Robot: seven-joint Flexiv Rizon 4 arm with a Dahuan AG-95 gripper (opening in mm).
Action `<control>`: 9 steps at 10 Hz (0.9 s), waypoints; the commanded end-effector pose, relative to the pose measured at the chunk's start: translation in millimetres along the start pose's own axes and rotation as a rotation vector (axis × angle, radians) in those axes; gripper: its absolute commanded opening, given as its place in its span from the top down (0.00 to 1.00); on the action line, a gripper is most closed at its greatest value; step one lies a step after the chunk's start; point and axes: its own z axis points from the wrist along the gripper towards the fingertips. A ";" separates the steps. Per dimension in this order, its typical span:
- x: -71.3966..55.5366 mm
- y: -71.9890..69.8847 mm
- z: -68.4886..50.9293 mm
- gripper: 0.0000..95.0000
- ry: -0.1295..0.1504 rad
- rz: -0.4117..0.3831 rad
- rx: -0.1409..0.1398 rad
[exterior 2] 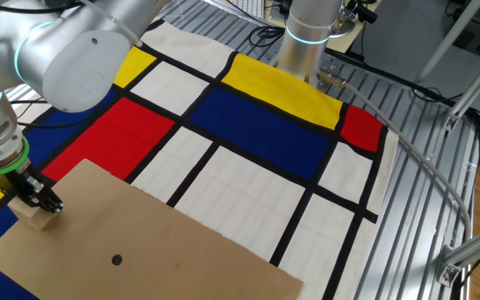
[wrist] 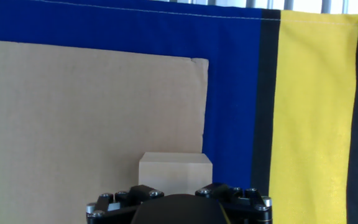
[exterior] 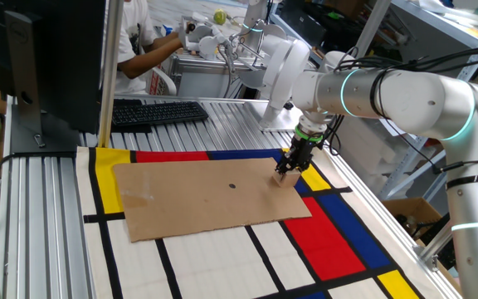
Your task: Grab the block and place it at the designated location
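Observation:
The block (exterior: 288,178) is a small pale wooden cube. It sits on the brown cardboard sheet (exterior: 189,199) at its far right corner. It also shows in the other fixed view (exterior 2: 25,212) and in the hand view (wrist: 174,167). My gripper (exterior: 290,170) points straight down, with its fingers closed in on the block's top (exterior 2: 44,201). In the hand view only the finger mounts show, just below the block. The designated location, a tiny dark dot (exterior: 232,186), lies on the cardboard to the left of the block. It also shows in the other fixed view (exterior 2: 117,260).
The cardboard lies on a cloth of red (exterior: 326,237), yellow (wrist: 309,112) and blue (wrist: 235,112) rectangles edged in black. A keyboard (exterior: 156,111) and a monitor (exterior: 52,58) stand at the back left. A person (exterior: 143,41) works behind the table.

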 end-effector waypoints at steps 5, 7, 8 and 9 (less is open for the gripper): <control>0.4 0.1 -0.1 0.60 0.003 -0.001 0.002; 0.4 0.1 -0.2 0.80 0.004 -0.003 -0.006; 0.4 0.2 -0.1 0.80 0.003 -0.003 -0.008; 0.4 0.2 0.0 1.00 0.005 -0.003 -0.011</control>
